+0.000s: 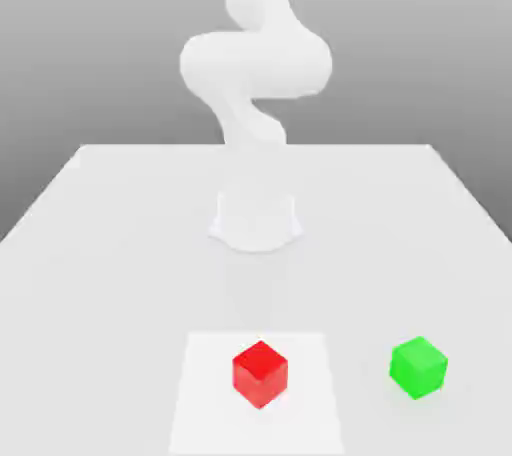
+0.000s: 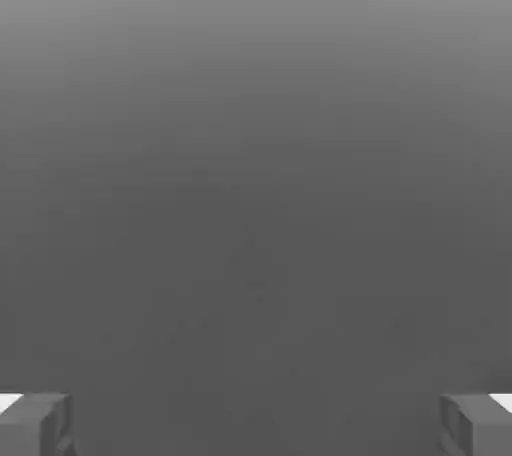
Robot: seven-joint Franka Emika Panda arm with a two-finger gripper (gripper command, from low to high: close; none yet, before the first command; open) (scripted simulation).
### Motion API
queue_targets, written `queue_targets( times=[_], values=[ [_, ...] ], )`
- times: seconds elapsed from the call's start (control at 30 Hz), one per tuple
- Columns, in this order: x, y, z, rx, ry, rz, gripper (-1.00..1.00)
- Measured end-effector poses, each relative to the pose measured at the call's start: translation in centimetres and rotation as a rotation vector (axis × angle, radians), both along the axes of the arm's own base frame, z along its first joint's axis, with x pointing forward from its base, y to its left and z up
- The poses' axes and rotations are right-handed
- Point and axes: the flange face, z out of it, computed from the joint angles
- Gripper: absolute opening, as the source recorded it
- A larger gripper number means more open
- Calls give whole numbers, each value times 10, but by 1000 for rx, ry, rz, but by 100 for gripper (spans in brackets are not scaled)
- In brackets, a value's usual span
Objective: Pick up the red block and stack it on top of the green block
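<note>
Grey backdrop behind a white table (image 1: 120, 244). Exterior view: white Panda arm (image 1: 255, 74) rising from its base at the table's far middle; red block (image 1: 260, 373) on a paler square patch (image 1: 200, 404) at the near edge; green block (image 1: 418, 366) well apart, toward the exterior view's right, on bare table. Hand view: gripper (image 2: 256, 424) with fingertips (image 2: 35, 424) spread wide apart, holding nothing, against plain grey.
</note>
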Motion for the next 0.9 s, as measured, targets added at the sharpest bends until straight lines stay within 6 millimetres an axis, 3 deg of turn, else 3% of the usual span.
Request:
queue_targets(
  times=[0.17, 0.33, 0.5, 0.67, 0.87, 0.9],
  values=[
    [53, 1, -111, 119, 179, -139, 0],
    [74, 4, -224, 199, 350, -295, 0],
    [66, 6, -334, 244, 512, -470, 0],
    [33, 5, -434, 253, 660, -661, 0],
    [26, 5, -505, 250, 686, -697, 0],
    [25, 5, -513, 251, 687, -697, -100]
  ],
)
